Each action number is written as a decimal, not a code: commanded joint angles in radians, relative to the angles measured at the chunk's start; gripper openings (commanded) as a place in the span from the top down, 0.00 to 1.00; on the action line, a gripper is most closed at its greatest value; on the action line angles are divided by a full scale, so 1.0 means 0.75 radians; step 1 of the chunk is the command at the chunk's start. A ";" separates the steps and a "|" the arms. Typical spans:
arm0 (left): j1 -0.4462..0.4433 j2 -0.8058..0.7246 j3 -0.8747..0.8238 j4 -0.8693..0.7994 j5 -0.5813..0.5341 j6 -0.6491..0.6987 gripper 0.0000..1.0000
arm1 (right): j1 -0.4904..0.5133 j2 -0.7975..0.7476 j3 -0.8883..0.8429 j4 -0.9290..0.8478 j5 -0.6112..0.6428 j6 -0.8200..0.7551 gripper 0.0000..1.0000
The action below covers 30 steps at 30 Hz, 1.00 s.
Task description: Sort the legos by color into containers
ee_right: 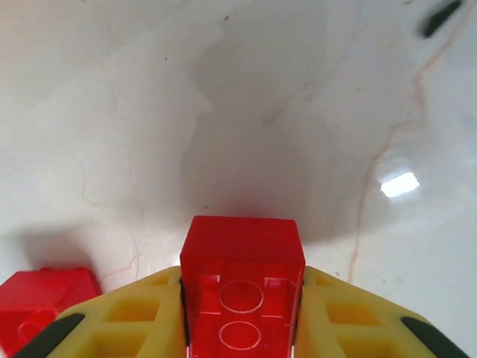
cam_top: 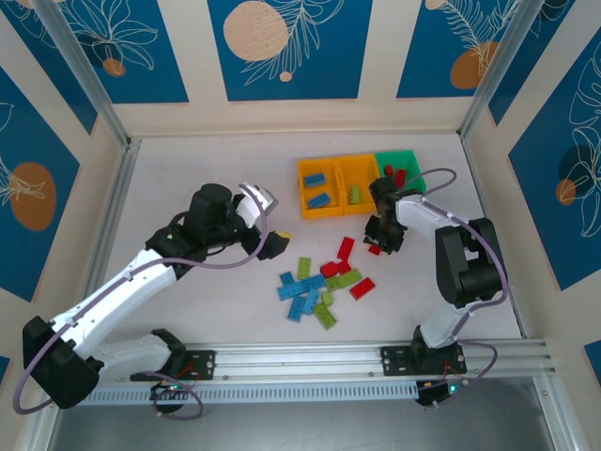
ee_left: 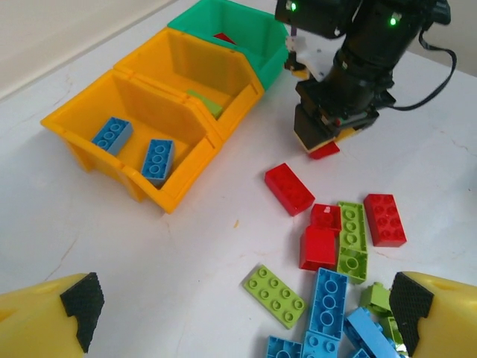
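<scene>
Now, right gripper [ee_left: 324,142]: closed on a red brick [ee_right: 242,276] (hollow underside facing its camera), on the near side of the bins [ee_left: 179,195].
Left gripper [ee_left: 242,317]: wide open, holding nothing, left of the loose bricks [cam_top: 319,282].
Bins: blue, green, red bricks inside, left to right.

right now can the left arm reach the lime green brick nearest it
Probably yes: the left gripper is open, the lime green brick lies flat just ahead between its fingers, nothing covering it.
</scene>
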 commanded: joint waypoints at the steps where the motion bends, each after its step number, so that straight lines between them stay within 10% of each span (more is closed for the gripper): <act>1: -0.009 -0.015 0.019 -0.082 0.057 0.049 0.00 | -0.009 -0.181 0.045 -0.066 0.114 0.030 0.68; 6: -0.016 -0.005 0.011 -0.033 0.057 0.029 0.00 | -0.121 -0.175 0.220 0.034 0.199 -0.106 0.69; 16: -0.055 0.032 0.039 -0.084 -0.015 -0.083 0.00 | -0.289 0.468 0.971 -0.078 0.106 -0.260 0.68; 20: -0.066 0.033 0.025 -0.108 -0.105 -0.211 0.00 | -0.311 0.610 1.189 -0.217 0.060 -0.259 0.45; 30: -0.065 0.201 0.058 -0.222 -0.243 -0.492 0.00 | -0.238 0.182 0.872 -0.214 -0.077 -0.086 0.36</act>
